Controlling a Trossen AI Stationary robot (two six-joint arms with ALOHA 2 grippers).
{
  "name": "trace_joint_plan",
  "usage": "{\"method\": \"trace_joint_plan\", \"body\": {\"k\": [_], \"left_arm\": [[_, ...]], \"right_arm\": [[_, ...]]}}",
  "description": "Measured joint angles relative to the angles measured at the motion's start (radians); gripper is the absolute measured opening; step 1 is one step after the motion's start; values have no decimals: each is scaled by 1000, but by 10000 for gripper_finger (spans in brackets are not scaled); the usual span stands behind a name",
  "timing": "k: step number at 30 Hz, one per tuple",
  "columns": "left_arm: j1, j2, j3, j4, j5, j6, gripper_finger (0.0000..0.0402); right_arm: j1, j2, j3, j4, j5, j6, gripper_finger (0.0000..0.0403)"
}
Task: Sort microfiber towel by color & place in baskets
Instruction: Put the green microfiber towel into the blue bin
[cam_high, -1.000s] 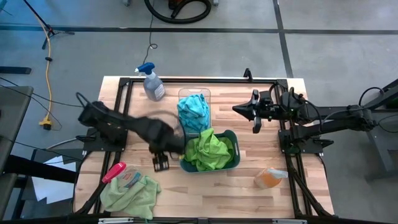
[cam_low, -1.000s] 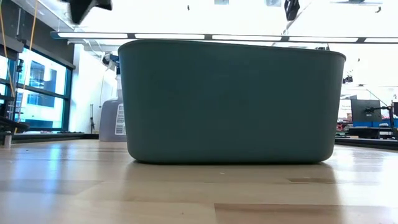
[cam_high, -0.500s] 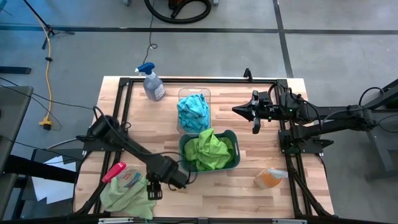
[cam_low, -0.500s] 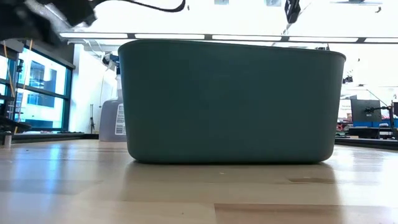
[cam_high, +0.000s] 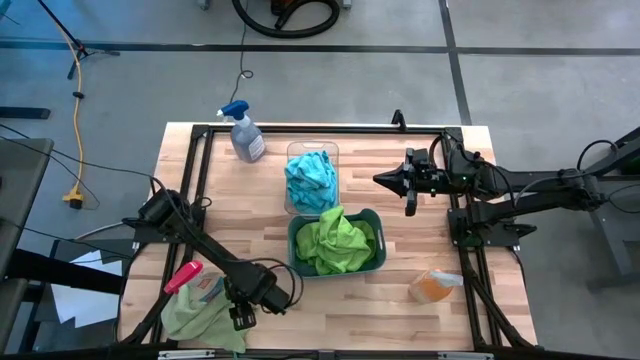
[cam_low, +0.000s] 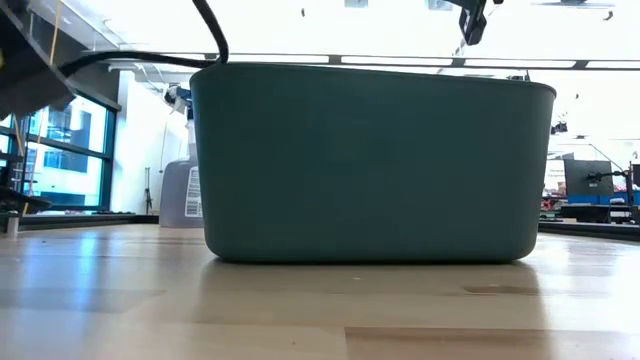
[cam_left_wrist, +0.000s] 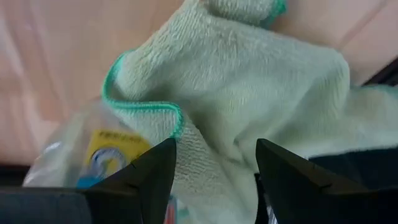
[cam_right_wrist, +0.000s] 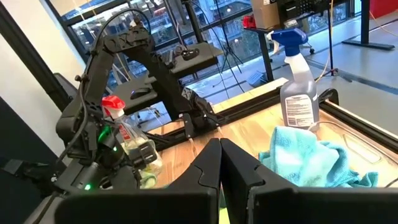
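Fingers of the left gripper (cam_left_wrist: 211, 186) are spread apart w/ nothing between them, poised right over a lime towel (cam_high: 205, 314) lying loose at the bench's (cam_high: 430, 230) front left corner; a clear spray bottle with a pinkish-red head stands beside that cloth. Right gripper (cam_high: 412, 183) hangs above the bench's right side, fingers pressed together, empty. Teal bin (cam_high: 336, 243) mid-bench holds lime cloths (cam_high: 338, 242); clear bin (cam_high: 312, 178) just behind it holds turquoise ones (cam_high: 311, 180). Spray bottle (cam_high: 243, 132) stands at back left, an orange bag (cam_high: 434, 285) front right.
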Motion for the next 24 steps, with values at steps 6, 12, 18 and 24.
{"method": "trace_joint_plan", "body": {"k": [6, 12, 18, 24], "left_arm": [[-29, 0, -74, 120, -3, -79, 211], [-41, 0, -127, 226, -32, -139, 211], [-40, -1, -170, 303, -27, -171, 208], [-40, -3, -178, 320, -23, -86, 103]], "right_arm": [[0, 0, 0, 1, 0, -12, 0], [0, 0, 0, 1, 0, -11, 0], [0, 0, 0, 1, 0, -14, 0], [0, 0, 0, 1, 0, -14, 0]]}}
